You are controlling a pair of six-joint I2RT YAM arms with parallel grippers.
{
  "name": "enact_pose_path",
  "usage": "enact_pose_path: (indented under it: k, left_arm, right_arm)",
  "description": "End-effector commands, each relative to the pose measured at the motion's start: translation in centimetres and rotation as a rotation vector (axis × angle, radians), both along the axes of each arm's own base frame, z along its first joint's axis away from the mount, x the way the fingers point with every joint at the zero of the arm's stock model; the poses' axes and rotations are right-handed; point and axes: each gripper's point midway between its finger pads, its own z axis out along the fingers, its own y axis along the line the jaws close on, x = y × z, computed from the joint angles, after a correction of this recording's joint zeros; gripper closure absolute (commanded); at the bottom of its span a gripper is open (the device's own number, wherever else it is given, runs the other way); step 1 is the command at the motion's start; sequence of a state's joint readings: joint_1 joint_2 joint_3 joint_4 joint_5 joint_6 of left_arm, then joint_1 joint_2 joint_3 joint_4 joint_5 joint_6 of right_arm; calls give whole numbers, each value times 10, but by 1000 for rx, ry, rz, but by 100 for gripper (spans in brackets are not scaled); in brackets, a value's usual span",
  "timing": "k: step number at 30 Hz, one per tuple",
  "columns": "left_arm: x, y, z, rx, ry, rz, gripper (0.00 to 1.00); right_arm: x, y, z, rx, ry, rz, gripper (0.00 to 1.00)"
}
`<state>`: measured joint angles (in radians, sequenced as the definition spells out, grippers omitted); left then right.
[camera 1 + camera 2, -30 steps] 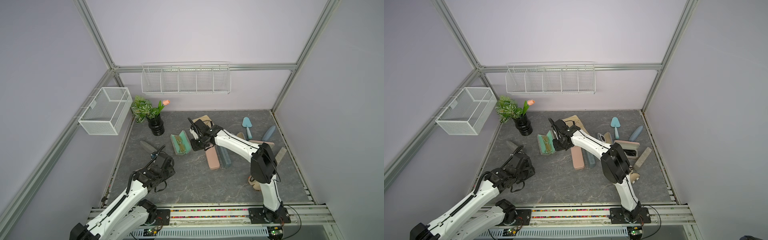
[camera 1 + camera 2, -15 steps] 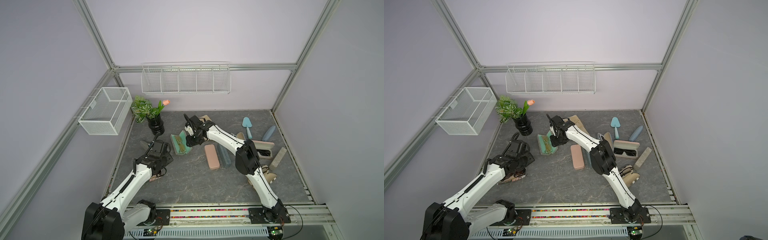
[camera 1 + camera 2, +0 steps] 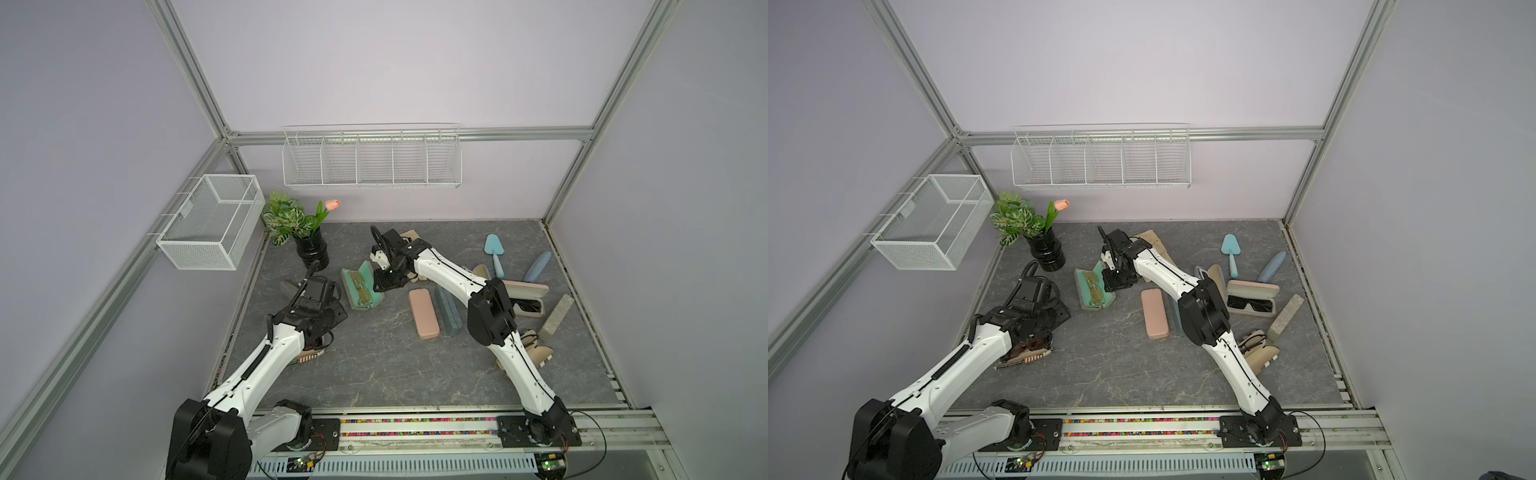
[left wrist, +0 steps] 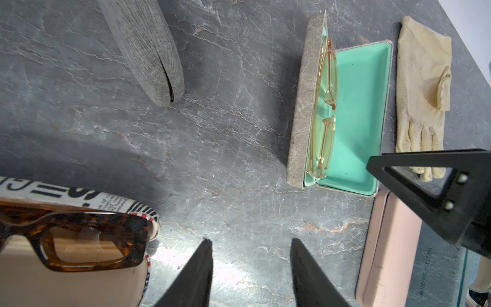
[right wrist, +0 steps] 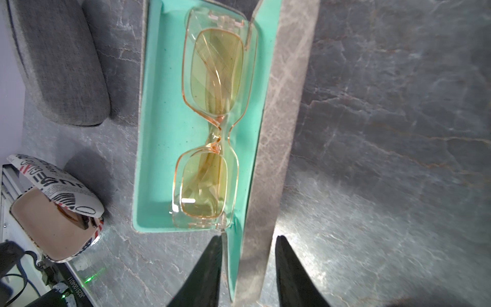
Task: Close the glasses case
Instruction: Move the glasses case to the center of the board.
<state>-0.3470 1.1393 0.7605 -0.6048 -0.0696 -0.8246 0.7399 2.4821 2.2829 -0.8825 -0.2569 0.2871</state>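
While partly open, right jaws straddle the glasses case (image 5: 156, 133) lid.

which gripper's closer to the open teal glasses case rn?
Right. The right gripper is at the teal glasses case, jaws open astride the end of its raised lid. The left gripper hangs apart from it over bare table, jaws open and empty.

Lilac walls (image 3: 83, 124) are enclosing a grey marbled floor (image 3: 374, 365); a white wire shelf (image 3: 372, 162) is hanging on the back wall (image 3: 395, 75), well beyond the right gripper (image 3: 380, 286).
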Motion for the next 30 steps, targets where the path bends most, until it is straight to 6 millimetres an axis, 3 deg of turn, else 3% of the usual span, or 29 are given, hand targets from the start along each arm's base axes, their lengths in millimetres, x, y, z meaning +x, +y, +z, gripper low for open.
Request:
enact_pose_path:
  k: [1, 9, 16, 22, 30]
  left_arm:
    - [-3, 2, -6, 3, 7, -3, 51]
    - [-7, 4, -8, 3, 10, -1, 51]
    - [-11, 4, -9, -4, 8, 0, 51]
    - [-17, 5, -13, -22, 14, 10, 51]
    - [-31, -6, -33, -87, 80, -20, 51]
  right_arm:
    - [-3, 6, -12, 23, 40, 18, 64]
    - [-5, 10, -14, 49, 64, 21, 79]
    - [-8, 7, -5, 50, 64, 14, 84]
    - [-21, -8, 7, 27, 44, -9, 85]
    - [-65, -47, 19, -28, 3, -74, 84]
